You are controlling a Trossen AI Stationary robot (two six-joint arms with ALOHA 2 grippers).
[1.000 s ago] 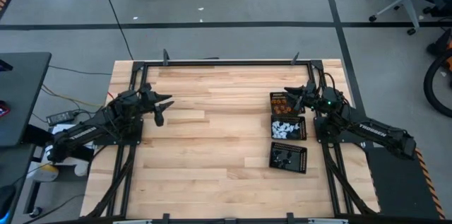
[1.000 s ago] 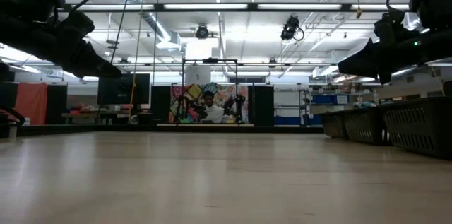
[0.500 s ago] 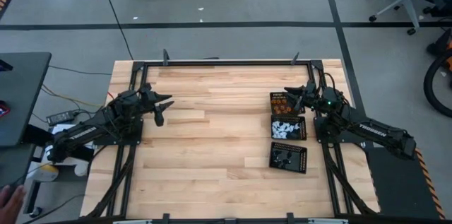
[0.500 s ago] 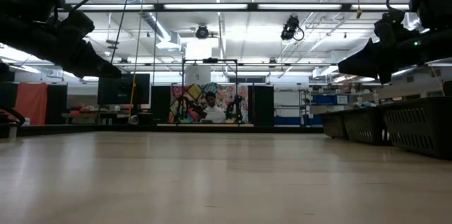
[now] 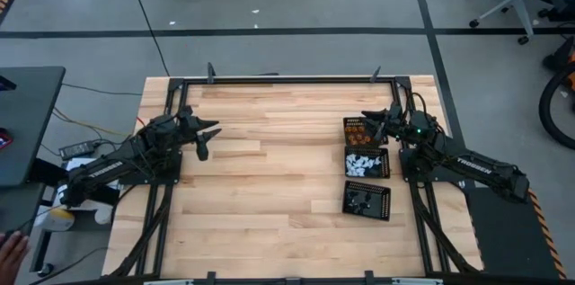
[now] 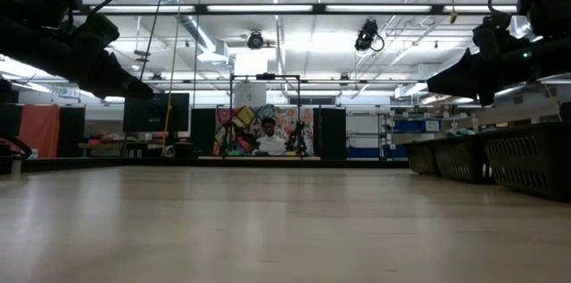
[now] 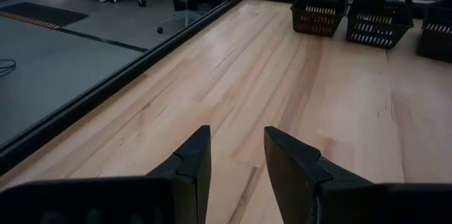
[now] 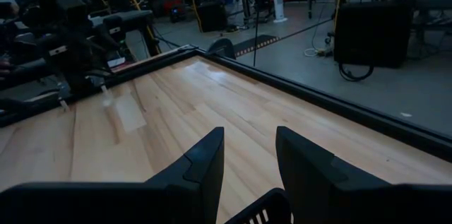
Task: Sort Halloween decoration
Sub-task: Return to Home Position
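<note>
The Halloween decoration lies sorted by colour in three black perforated trays near the table's right edge. Orange pieces fill the far tray, white pieces the middle one, and black pieces the near one. My right gripper hovers open above the orange tray, whose rim shows just below its fingers. My left gripper hangs open above bare wood on the table's left side, far from the trays.
A black metal frame edges the wooden table. The trays stand in a row along the right side. Bare wood stretches between the arms. A person sits far behind the table. A hand shows off the table's near-left corner.
Both arms have kept still and the trays have not moved. A person's hand has come into view on the floor side, beyond the table's near-left corner.
</note>
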